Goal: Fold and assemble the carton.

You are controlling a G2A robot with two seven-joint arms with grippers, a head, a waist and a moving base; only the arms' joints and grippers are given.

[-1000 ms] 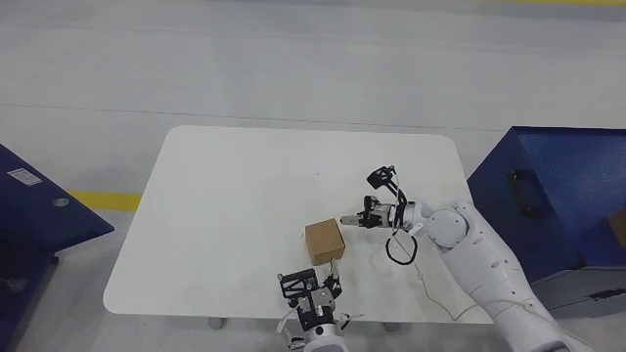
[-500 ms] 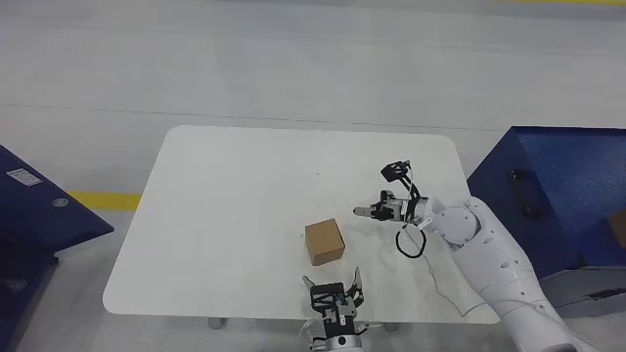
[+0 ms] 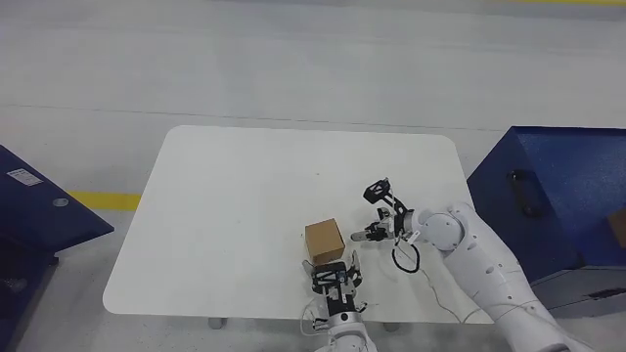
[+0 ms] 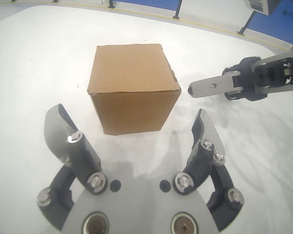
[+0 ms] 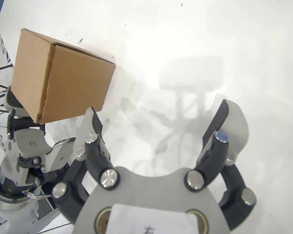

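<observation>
Top view: carton [image 3: 324, 241] near the front edge of the bench [image 3: 245, 186].
The left jaws, at its front, and the right jaws, just beside its right side, are spread wide and hold nothing. It seems best to steady the carton with one and press gently with the other, since a light carton may slide. It is a brown, closed cube with one rough top corner.

Closed carton [image 4: 133, 86] on table [image 4: 39, 49], left tool [image 4: 130, 110] spread wide — right tool [image 4: 197, 88] beside
</observation>
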